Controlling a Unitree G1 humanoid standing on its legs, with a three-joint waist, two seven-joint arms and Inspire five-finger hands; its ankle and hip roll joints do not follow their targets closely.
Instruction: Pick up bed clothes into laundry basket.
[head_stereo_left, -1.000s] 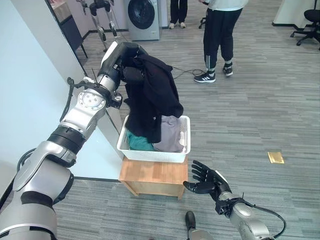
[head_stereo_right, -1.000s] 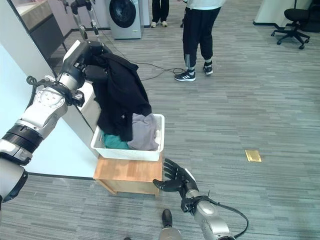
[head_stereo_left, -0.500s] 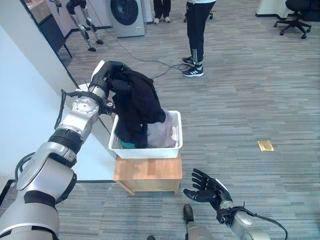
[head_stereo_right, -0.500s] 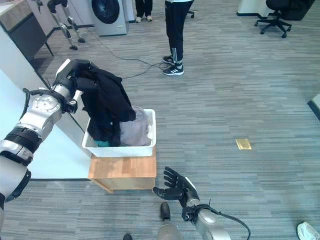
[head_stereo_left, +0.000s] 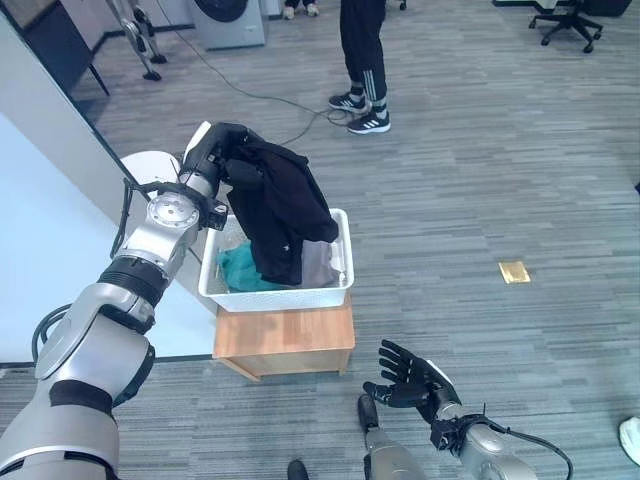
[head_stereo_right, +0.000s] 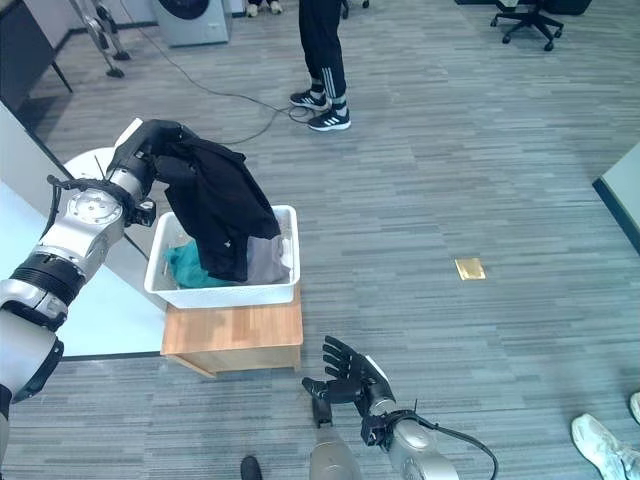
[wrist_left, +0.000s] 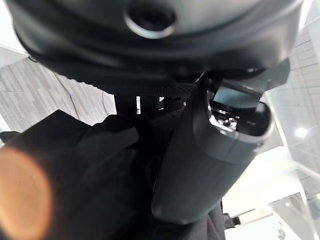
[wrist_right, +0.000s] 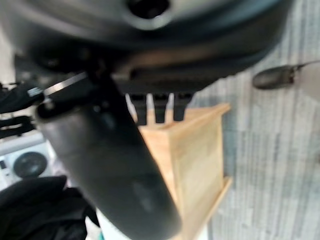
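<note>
A black garment (head_stereo_left: 282, 205) hangs from my left hand (head_stereo_left: 222, 145), whose fingers are curled round its top; the cloth (wrist_left: 95, 175) bunches against the thumb in the left wrist view. Its lower part drapes into the white laundry basket (head_stereo_left: 280, 297), over a teal cloth (head_stereo_left: 238, 270) and a grey cloth (head_stereo_left: 320, 268). The basket stands on a low wooden stool (head_stereo_left: 285, 340). My right hand (head_stereo_left: 408, 372) hovers well above the floor to the right of the stool, fingers spread and holding nothing.
A white wall panel stands at the left. A person (head_stereo_left: 362, 50) stands on the grey floor beyond the basket. A washing machine (head_stereo_left: 228, 15) is at the back, an office chair (head_stereo_left: 560, 12) at the far right, and a small yellow tag (head_stereo_left: 514, 271) on the floor.
The camera has shifted. My left hand has lowered the black garment further into the basket, so it now covers more of the grey cloth. The right hand stays spread well above the floor.
</note>
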